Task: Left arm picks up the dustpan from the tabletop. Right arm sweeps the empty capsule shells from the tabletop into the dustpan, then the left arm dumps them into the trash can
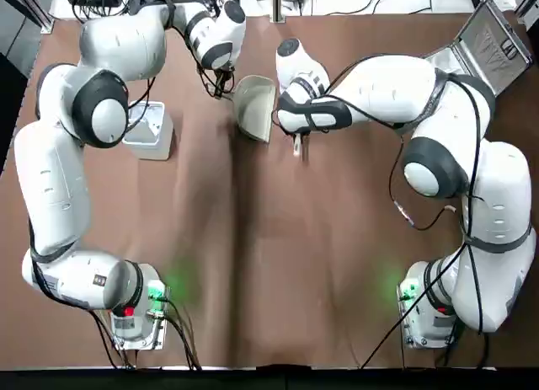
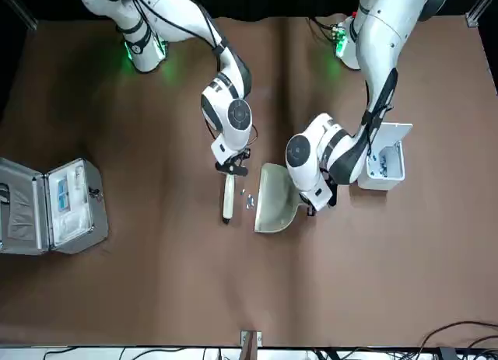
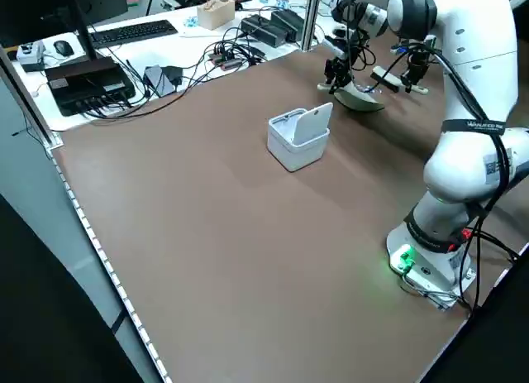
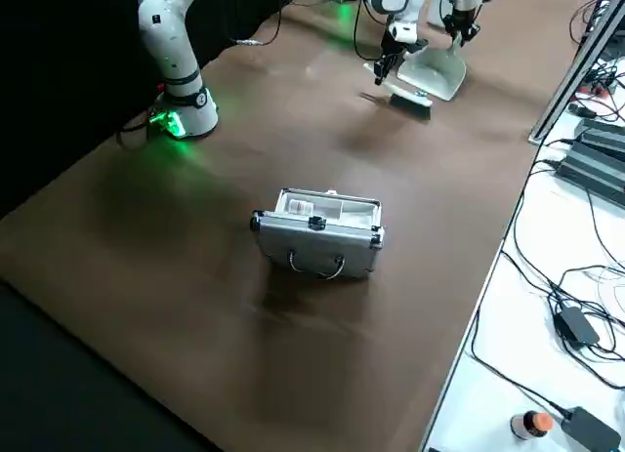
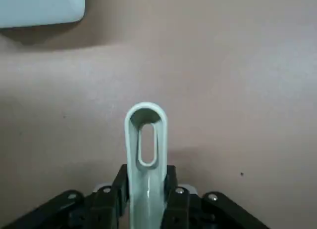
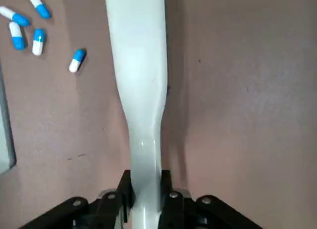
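Note:
The off-white dustpan rests tilted on the tabletop at the far middle, its mouth toward the right arm. My left gripper is shut on its looped handle. My right gripper is shut on the handle of a white brush, which lies low over the table beside the pan's mouth. Several blue-and-white capsule shells lie between the brush and the dustpan, close to its lip; they show as specks in the front view. The trash can stands open to the pan's left.
An open silver metal case sits at the far right corner of the table, also seen from the front. Cables and electronics lie on the white bench beyond the table's far edge. Both arm bases glow green at the near edge.

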You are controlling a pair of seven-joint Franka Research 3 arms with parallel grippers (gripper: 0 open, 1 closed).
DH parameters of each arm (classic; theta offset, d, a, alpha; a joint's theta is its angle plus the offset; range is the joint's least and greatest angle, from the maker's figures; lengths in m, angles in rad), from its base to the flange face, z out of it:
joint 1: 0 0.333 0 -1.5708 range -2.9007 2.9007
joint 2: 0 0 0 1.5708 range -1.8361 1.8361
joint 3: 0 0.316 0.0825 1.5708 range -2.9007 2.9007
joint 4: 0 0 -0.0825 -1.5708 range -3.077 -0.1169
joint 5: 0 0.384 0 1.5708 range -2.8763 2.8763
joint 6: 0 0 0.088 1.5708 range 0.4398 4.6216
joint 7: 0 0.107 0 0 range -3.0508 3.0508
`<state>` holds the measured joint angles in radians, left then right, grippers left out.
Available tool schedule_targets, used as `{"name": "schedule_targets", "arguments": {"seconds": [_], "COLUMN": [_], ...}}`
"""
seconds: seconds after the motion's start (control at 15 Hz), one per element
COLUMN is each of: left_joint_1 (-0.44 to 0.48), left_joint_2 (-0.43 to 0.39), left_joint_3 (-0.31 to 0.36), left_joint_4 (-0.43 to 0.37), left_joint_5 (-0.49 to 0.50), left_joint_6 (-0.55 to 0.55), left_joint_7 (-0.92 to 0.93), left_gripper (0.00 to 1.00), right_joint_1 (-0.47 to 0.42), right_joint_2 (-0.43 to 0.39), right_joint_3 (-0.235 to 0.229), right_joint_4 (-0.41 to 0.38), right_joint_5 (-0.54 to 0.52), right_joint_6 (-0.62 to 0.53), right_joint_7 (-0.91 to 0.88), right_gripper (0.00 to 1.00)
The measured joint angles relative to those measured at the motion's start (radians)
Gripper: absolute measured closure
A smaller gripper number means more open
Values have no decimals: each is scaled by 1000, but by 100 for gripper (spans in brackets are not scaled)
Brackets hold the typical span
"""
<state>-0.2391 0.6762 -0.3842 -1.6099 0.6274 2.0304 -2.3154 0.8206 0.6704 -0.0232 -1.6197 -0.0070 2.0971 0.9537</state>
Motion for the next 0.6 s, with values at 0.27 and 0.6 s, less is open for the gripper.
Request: {"name": "schedule_targets", "arguments": {"seconds": [0.27,0.6], "left_joint_1": [0,0], "left_joint_2": [5,9], "left_joint_3": [0,1], "left_joint_4": [4,5], "left_joint_5": [0,0], "left_joint_6": [0,0], "left_joint_7": [0,0], "left_gripper": [67,67], "right_joint_1": [13,15], "right_joint_2": [38,75], "right_joint_3": [0,-1], "right_joint_4": [42,95], "right_joint_5": [0,0], "right_joint_6": [0,-5], "right_joint_7": [32,52], "right_gripper": [74,74]}}
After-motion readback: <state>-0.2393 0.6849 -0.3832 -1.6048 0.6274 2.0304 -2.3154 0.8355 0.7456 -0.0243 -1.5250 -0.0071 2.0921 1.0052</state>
